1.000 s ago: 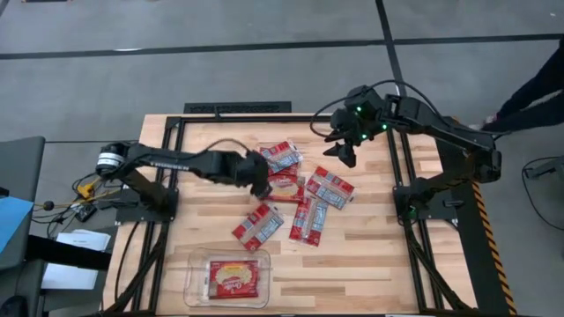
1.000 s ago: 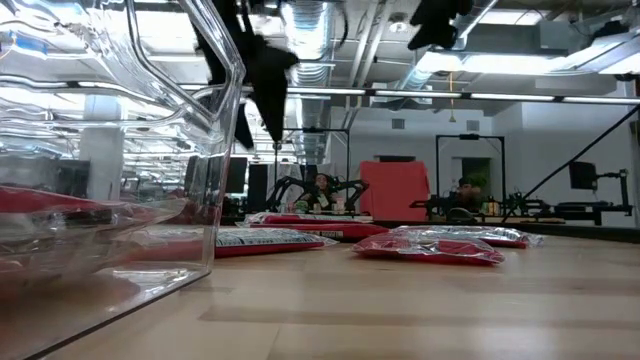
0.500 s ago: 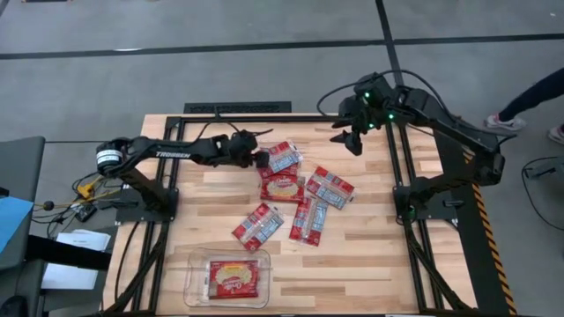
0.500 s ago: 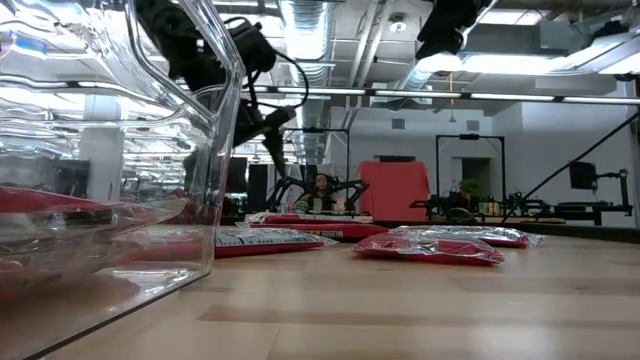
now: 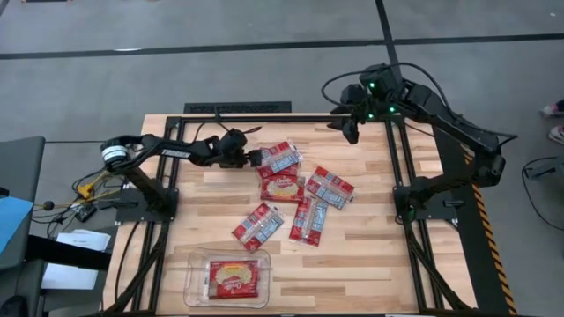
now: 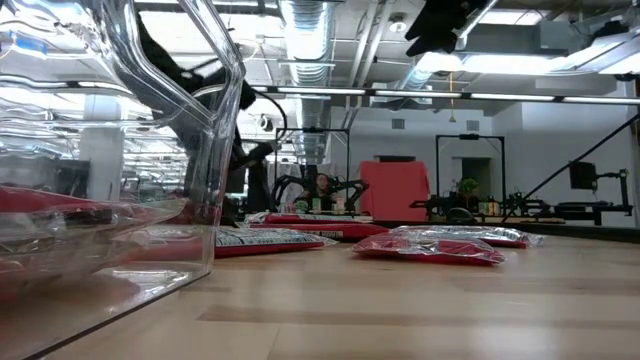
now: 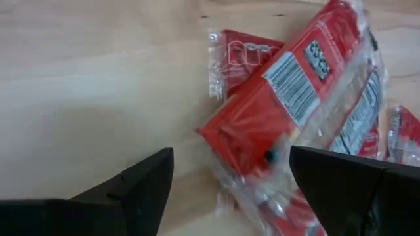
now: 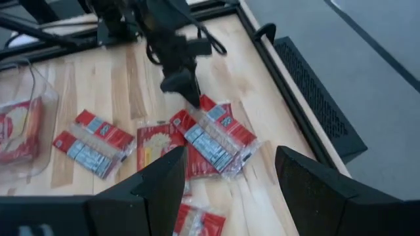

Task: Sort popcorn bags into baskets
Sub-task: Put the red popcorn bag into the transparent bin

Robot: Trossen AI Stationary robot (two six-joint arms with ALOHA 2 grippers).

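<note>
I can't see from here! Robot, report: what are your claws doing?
Left claw open at top popcorn bag. Right claw open, waiting. One bag in tub.

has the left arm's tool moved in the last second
Yes. In the high view the left tool has pulled back from the middle of the packet pile to the far packet, nearer the table's far edge.

Even, bright overhead light falls on the wooden table (image 5: 352, 264), leaving only faint, soft shadows. In the low view, ceiling strip lights at 12 o'clock glare, and the clear tub wall (image 6: 215, 150) at 9 o'clock is blurred and warps the room behind. The left wrist view is soft: the nearest packet (image 7: 275, 124) smears at 6 o'clock.
</note>
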